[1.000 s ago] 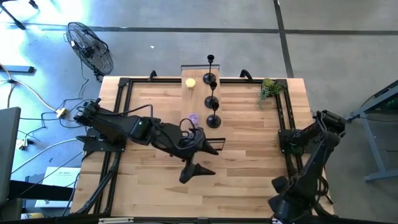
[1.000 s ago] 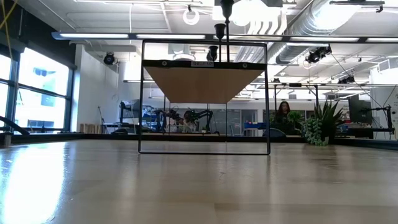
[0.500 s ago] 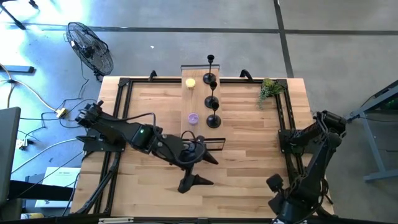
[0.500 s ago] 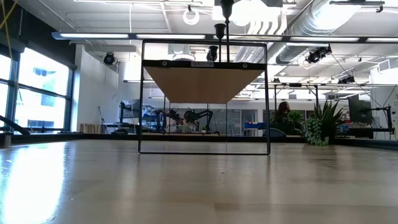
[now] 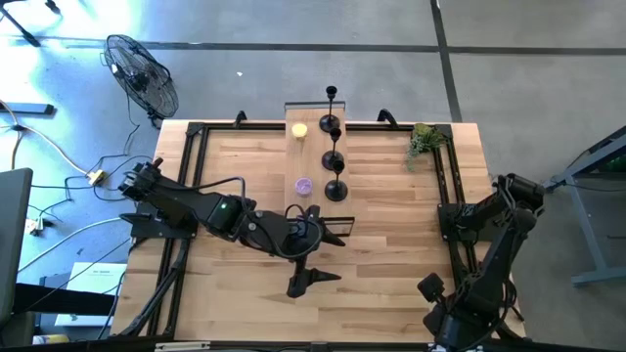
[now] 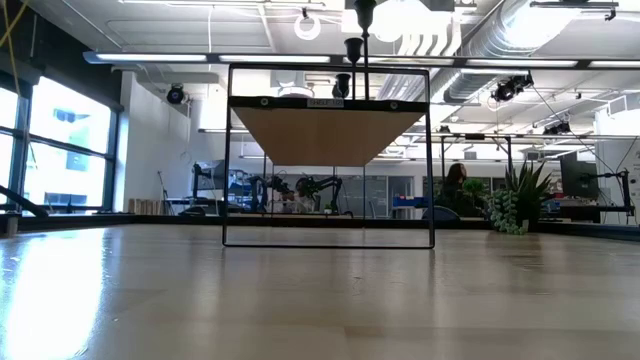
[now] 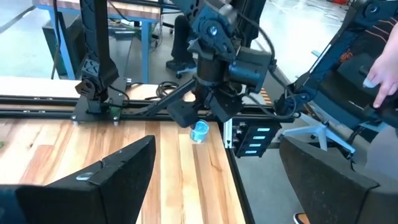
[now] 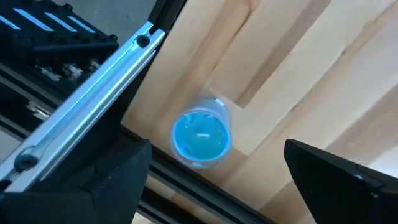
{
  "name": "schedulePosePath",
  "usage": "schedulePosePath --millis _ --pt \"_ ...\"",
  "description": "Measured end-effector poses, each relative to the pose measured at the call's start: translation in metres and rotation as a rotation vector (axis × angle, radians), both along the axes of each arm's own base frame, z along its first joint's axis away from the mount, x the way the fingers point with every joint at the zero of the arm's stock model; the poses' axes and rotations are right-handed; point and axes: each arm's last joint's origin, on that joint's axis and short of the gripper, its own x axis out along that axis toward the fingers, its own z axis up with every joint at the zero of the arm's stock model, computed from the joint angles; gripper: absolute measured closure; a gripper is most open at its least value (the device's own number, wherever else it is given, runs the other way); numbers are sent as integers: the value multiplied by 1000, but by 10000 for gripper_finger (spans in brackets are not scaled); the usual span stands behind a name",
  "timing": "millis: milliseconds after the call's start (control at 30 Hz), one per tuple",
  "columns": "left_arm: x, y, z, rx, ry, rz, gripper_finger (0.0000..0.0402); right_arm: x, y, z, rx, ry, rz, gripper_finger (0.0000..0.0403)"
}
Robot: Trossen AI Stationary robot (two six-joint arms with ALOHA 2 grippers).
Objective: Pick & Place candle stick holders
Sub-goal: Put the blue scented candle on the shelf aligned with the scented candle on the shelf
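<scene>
1. While hovering over the near middle of the table (image 5: 391, 225), holds nothing: so much for the left gripper (image 5: 315, 281), fingers spread wide apart and aimed towards the right arm's side.
2. Still moving at the near right corner: right gripper (image 5: 430, 287), fingers likewise apart and empty, looking down on a small blue cup (image 8: 201, 138) beside the edge rail.
3. Standing upright in a close row at the far middle: three black candle holders (image 5: 335, 158), well apart from both grippers. Just beside the row, a yellow piece (image 5: 299, 129) and a purple piece (image 5: 304, 185); off at the far right, a green plant (image 5: 423, 140).
4. Judged to be the reach step, with no holder gripped or touched yet, so little or none of the task looks done.
5. Next move likely calls for lowering the right gripper to the blue cup and setting the open fingers either side of it before closing.
6. Worth approaching the holders from the near end, since crowding the row could tip a neighbour.
</scene>
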Motion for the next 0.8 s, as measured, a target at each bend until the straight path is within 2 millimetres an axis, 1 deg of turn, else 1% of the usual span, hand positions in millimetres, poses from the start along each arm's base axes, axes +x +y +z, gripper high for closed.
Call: schedulePosePath --millis 133,267,567,800 --pt "0 0 0 1 -1 0 64 -2 -1 -16 28 41 -51 41" --pt "0 0 0 1 -1 0 64 -5 -6 -25 -2 85 -117 41" --pt "0 0 1 0 -4 1 64 -12 -2 -26 9 83 -92 41" --pt "0 0 1 2 -6 11 64 -14 1 -26 5 29 -79 41"
